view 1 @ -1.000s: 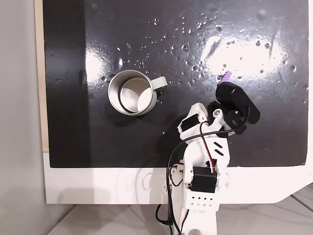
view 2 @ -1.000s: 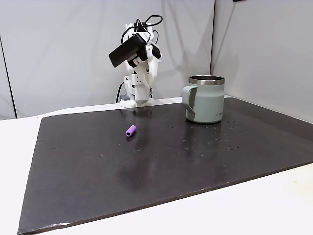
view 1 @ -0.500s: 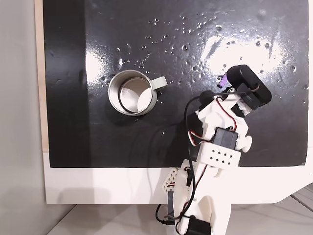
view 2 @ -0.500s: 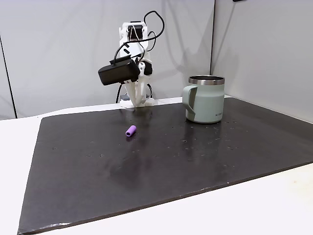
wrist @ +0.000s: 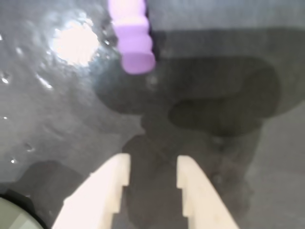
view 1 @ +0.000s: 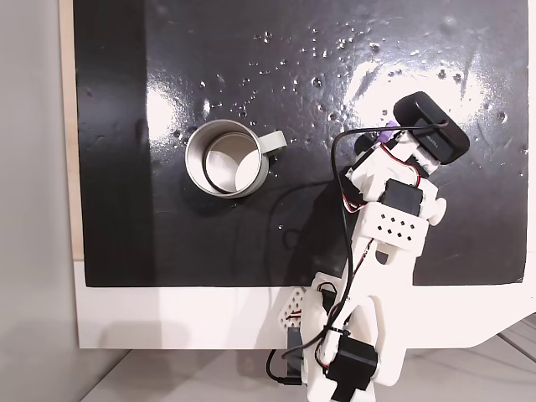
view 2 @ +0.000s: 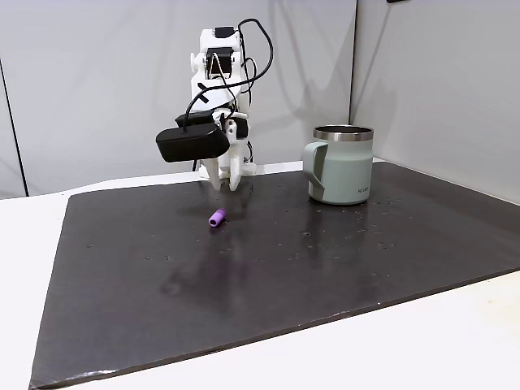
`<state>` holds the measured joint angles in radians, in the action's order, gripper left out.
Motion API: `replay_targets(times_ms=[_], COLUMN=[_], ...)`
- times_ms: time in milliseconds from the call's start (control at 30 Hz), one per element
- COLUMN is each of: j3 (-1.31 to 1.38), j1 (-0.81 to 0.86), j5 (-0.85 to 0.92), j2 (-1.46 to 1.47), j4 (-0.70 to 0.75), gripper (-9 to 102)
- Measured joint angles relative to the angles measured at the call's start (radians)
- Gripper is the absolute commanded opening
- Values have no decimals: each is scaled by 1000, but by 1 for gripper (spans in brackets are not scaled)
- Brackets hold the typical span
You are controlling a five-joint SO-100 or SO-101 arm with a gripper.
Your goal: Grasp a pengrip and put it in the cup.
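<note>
Hovering pincer (wrist: pixel 152 167) agape nr pengrip (wrist: pixel 132 36)

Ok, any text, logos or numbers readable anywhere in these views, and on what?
Small dark print low on the side of the cup: too small to read.
Pengrip, black mat and arm: no text visible. Small print on the gripper's black camera: too small to read.

A glossy black mat (view 2: pixel 325 276) covers most of a white table (view 2: pixel 455 341), with glare patches and small specks across its surface in a fixed view (view 1: pixel 276 75). The silver cup (view 1: pixel 226 158) stands upright on the mat, its pale handle (view 1: pixel 274 142) out to one side. Well apart from it, the light-purple pengrip (view 2: pixel 217 218) lies on its side on the mat.
</note>
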<state>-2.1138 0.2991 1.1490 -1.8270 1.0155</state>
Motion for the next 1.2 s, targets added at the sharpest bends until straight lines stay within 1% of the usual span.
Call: replay_targets(times_ms=[167,433,667,1200], j3=[46,175,253,385], j1=[11,49,60,58], j5=[57,117,123,121], j2=[31,196,319,454], j4=[3,31,31,25], gripper=[19,22,23,23])
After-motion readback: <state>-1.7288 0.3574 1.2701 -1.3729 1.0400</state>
